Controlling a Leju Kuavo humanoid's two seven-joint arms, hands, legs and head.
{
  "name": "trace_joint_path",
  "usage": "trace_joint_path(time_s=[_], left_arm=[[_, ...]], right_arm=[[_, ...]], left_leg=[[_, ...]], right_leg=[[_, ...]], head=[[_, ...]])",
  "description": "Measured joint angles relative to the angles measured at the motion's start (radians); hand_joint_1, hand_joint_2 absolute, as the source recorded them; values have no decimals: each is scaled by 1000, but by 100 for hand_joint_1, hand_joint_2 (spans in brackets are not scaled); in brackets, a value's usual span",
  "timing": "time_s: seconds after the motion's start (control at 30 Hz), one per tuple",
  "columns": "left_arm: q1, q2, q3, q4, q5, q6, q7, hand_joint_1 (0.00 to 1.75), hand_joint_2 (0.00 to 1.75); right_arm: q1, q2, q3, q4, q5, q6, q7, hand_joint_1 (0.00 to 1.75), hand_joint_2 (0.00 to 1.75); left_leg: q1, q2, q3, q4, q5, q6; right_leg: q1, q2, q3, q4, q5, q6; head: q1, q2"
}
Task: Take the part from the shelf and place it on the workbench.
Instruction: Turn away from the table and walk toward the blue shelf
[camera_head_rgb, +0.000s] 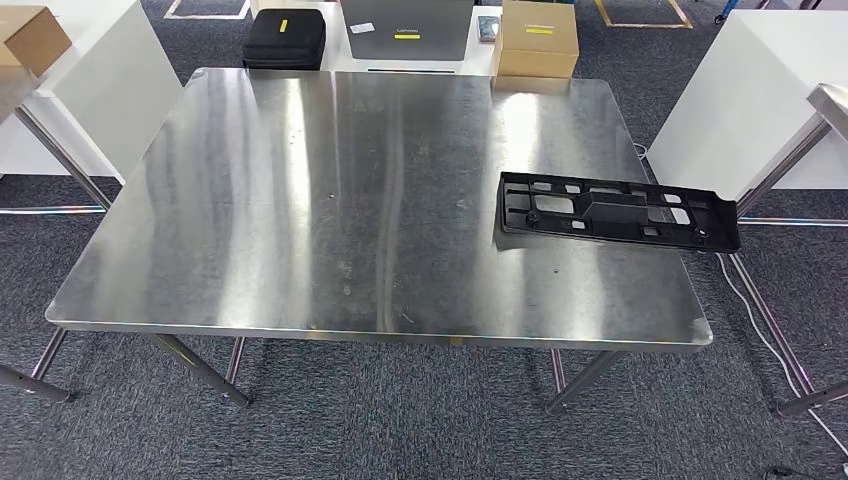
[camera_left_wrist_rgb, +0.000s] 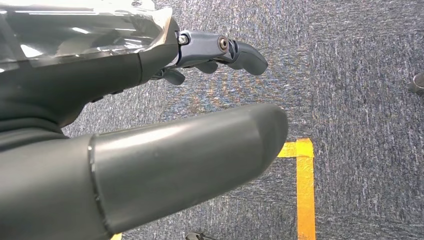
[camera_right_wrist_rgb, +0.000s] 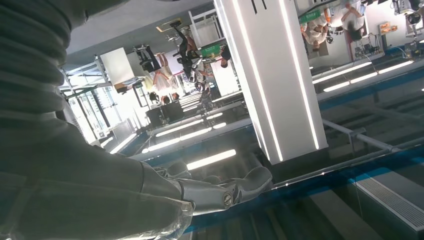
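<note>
Fingers spread and holding nothing, the robot's left hand (camera_left_wrist_rgb: 200, 95) hangs over grey carpet marked with yellow floor tape (camera_left_wrist_rgb: 303, 190). The right hand (camera_right_wrist_rgb: 220, 192), its fingers also extended and empty, points up toward ceiling lights. The long black plastic part (camera_head_rgb: 618, 211) lies flat near the right edge of the brushed-steel workbench (camera_head_rgb: 300, 200), one end overhanging slightly. The placement looks complete, with little apparently left to do.

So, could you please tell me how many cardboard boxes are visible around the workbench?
2. One cardboard box stands beyond the workbench's far edge, right of the laptop. The other box sits at the far left corner of the head view. Others may lie outside the frame.
</note>
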Motion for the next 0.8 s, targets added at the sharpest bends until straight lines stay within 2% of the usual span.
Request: trace_joint_path(time_s=[0.53,0.6,0.7,0.8], left_arm=[[0,0,0,0,0,1,-3,0,0],[-3,1,0,0,-2,5,-31,0,0],[-22,2,-1,-6,-24,3,-69,0,0],[-53,9,0,-13,-50,-8,-43,0,0]], right_arm=[[-3,0,0,0,7,-8,0,0,175],[-41,-1,0,16,62,-75,0,0,175],[-124,-4,0,127,165,-260,0,0,175],[-166,-10,1,263,183,-309,0,0,175]], left_leg=[[0,0,0,0,0,0],[0,0,0,0,0,0],[1,0,2,0,0,0],[0,-1,0,0,0,0]], right_leg=[[0,0,0,0,0,0],[0,0,0,0,0,0],[1,0,-5,0,0,0],[1,0,0,0,0,0]], head=[[0,0],[0,0],[0,0],[0,0]])
